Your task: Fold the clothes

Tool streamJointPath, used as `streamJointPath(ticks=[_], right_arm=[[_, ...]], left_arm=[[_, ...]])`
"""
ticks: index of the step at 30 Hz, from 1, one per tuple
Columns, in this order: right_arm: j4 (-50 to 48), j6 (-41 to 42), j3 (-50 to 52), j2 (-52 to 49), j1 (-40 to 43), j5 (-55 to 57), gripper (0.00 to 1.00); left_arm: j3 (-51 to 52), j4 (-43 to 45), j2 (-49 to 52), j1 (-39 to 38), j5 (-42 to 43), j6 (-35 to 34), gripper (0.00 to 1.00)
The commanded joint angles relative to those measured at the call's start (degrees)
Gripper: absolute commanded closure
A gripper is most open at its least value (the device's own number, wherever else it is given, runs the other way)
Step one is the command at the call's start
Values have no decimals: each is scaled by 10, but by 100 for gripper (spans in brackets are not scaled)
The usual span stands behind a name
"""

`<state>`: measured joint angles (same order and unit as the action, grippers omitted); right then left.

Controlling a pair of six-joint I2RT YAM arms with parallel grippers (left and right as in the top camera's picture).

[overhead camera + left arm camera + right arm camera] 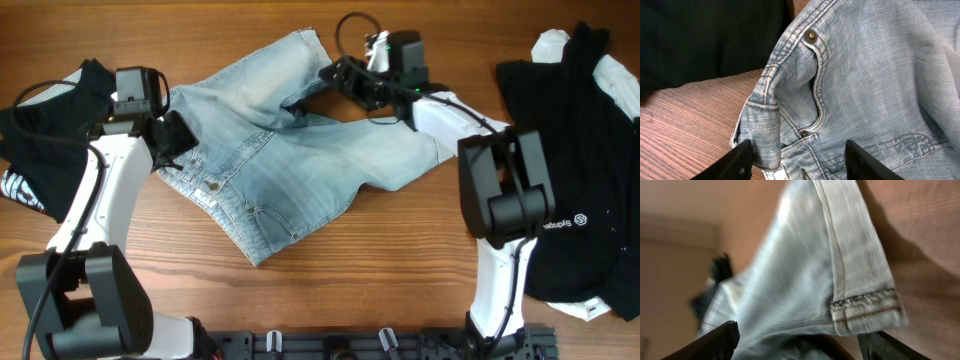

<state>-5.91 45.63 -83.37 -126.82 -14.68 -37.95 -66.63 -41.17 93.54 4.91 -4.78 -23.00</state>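
Light blue denim shorts (pixel 290 160) lie spread out on the wooden table. My left gripper (pixel 180 135) is open at the waistband's left corner. In the left wrist view its fingers (pixel 797 165) straddle the waistband end and pocket of the shorts (pixel 865 75). My right gripper (pixel 335 78) is open at the far leg opening. In the right wrist view its fingers (pixel 800 345) sit either side of the lifted stitched hem of the shorts (pixel 805 270).
A black garment with white print (pixel 40 130) lies at the left edge, close to the left arm. A pile of black and white clothes (pixel 580 150) lies at the right. Bare wood (pixel 380 270) shows in front of the shorts.
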Motion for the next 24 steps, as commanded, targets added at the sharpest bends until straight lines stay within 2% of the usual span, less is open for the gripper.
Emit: streamJointPath(ticks=[1, 4, 11, 14, 15, 16, 17, 18, 19, 22, 24], right_arm=[[-23, 94, -1, -11, 14, -52, 17], [-16, 100, -1, -11, 10, -49, 16], [95, 97, -1, -12, -32, 71, 16], [97, 99, -1, -12, -43, 93, 19], [96, 101, -1, -12, -47, 105, 27], [96, 101, -1, -12, -51, 117, 44], [96, 101, -1, -12, -54, 132, 64], [96, 100, -1, -12, -54, 144, 92], [96, 100, -1, -12, -54, 160, 96], [90, 64, -2, -12, -34, 221, 95], [83, 27, -6, -10, 2, 224, 96]], left_arm=[[0, -2, 0, 1, 7, 1, 41], [0, -2, 0, 1, 7, 1, 42], [0, -2, 0, 1, 7, 1, 41], [0, -2, 0, 1, 7, 1, 41], [0, -2, 0, 1, 7, 1, 41], [0, -2, 0, 1, 7, 1, 41], [0, -2, 0, 1, 7, 1, 41], [0, -2, 0, 1, 7, 1, 41], [0, -2, 0, 1, 7, 1, 41], [0, 20, 0, 1, 7, 3, 44], [0, 64, 0, 1, 26, 29, 49]])
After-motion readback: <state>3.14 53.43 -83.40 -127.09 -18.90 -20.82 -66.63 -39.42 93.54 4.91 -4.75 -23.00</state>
